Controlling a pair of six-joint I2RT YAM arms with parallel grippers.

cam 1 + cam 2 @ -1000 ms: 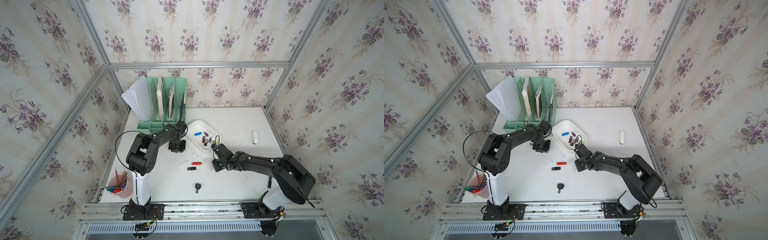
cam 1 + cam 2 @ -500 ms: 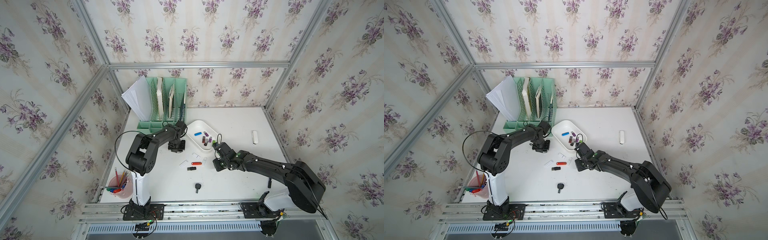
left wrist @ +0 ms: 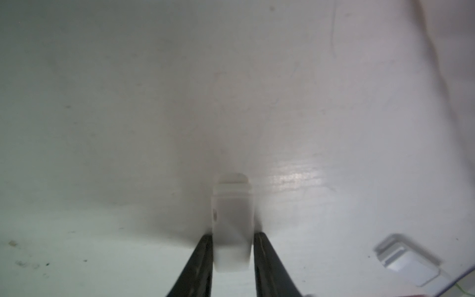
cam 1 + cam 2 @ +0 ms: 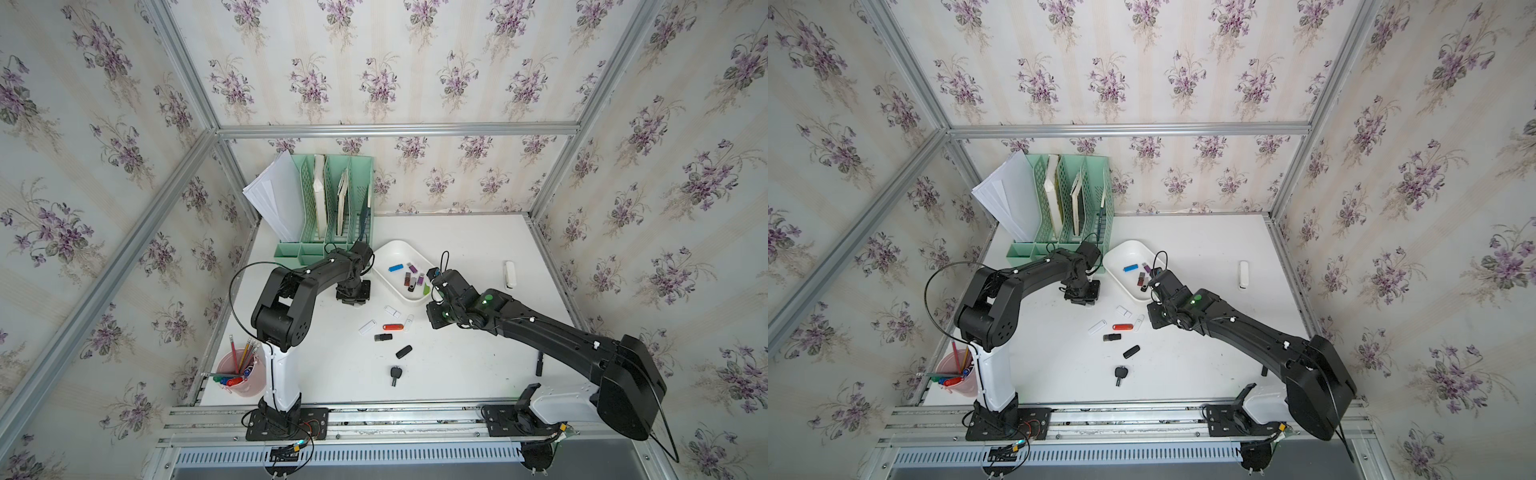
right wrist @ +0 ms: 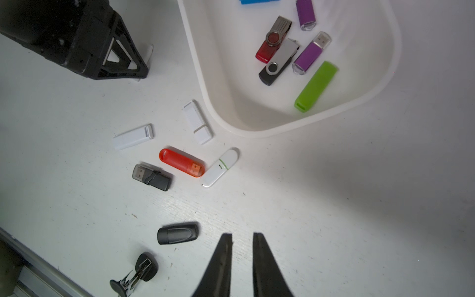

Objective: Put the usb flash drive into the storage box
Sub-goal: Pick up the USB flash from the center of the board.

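Note:
My left gripper point(image 3: 232, 235) is shut on a white usb flash drive point(image 3: 232, 205) right at the table surface, just left of the storage box point(image 4: 400, 246); in both top views it point(image 4: 353, 296) point(image 4: 1082, 296) points straight down. The storage box, a shallow white tub point(image 5: 203, 77), holds several drives: blue, purple, red, black-and-silver and a green one point(image 5: 316, 86). My right gripper point(image 5: 242, 235) hovers slightly open and empty over bare table in front of the box, near a black drive point(image 5: 177, 233). Loose drives lie between the arms: white point(image 5: 133, 136), orange-red point(image 5: 181, 162), white-green point(image 5: 220, 167).
A mint-green file organizer point(image 4: 328, 208) with papers stands at the back left, close behind the left arm. A pink pen cup point(image 4: 241, 374) sits at the front left. A white oblong object point(image 4: 509, 274) lies at the right. A black key-like drive point(image 4: 395, 374) lies near the front.
The right arm's elbow has swung toward the front right while its gripper rose. The left arm holds still on the white drive.

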